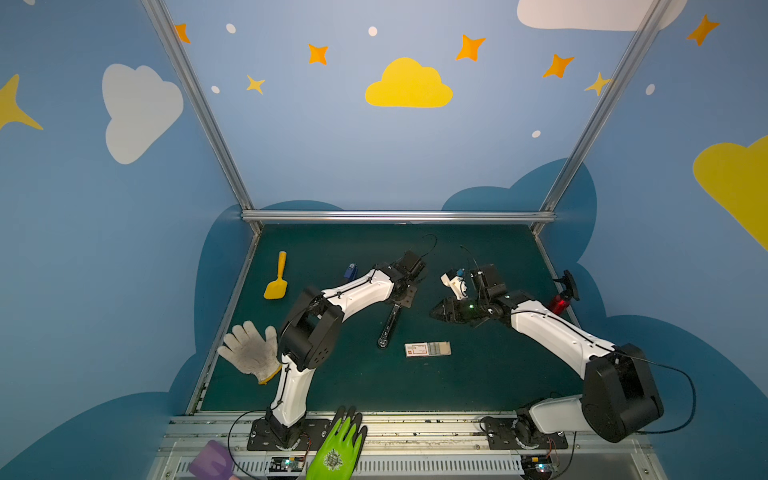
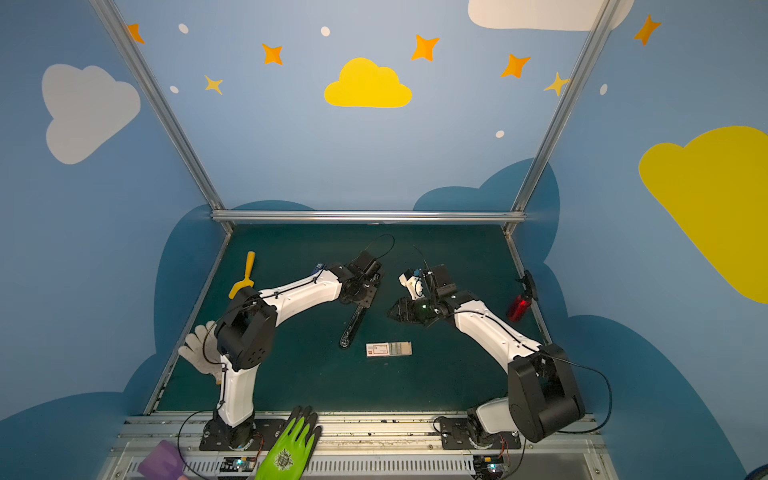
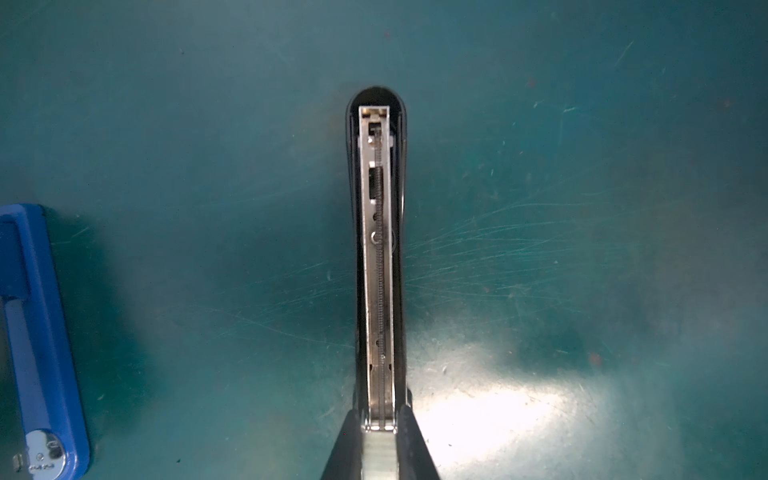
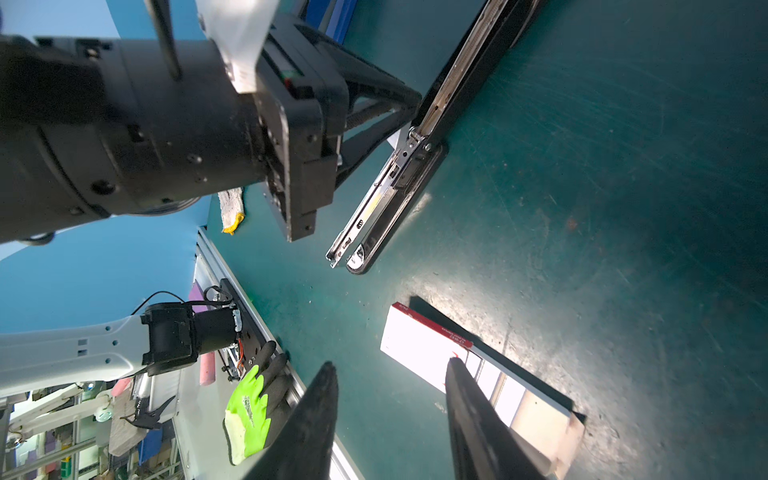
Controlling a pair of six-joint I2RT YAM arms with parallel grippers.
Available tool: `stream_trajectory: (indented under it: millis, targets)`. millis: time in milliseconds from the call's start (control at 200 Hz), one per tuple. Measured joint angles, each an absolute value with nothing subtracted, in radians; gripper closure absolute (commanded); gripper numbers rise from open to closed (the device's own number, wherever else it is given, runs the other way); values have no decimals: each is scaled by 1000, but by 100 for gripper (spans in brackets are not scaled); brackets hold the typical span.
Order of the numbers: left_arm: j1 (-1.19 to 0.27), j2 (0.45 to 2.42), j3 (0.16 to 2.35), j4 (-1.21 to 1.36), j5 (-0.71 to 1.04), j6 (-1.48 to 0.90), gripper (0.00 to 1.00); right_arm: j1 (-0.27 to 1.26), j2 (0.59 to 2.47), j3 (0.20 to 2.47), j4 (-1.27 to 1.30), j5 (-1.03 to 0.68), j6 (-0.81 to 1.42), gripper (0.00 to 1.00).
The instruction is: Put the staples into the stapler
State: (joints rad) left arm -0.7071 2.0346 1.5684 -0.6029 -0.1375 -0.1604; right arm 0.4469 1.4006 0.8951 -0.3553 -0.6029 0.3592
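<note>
Left gripper (image 3: 379, 424) clamped on the opened stapler (image 1: 388, 328), which lies at centre with its long axis 1-to-7 o'clock in a top view. Right gripper (image 1: 436, 312) has jaws apart, empty, hovering. Staple box (image 1: 417, 349) sits near, at its 6 o'clock, long axis 3-to-9. The drawer is out at the 3 o'clock end, showing grey staples (image 1: 438, 348). Right arm is nearer and likely drops straight down.
</note>
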Motion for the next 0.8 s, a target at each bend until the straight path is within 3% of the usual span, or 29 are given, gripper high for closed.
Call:
stream_trajectory:
  millis: [801]
  targets:
    - [-709, 2035, 1542, -588, -137, -165, 84, 447, 1414, 895, -355, -603, 359, 57]
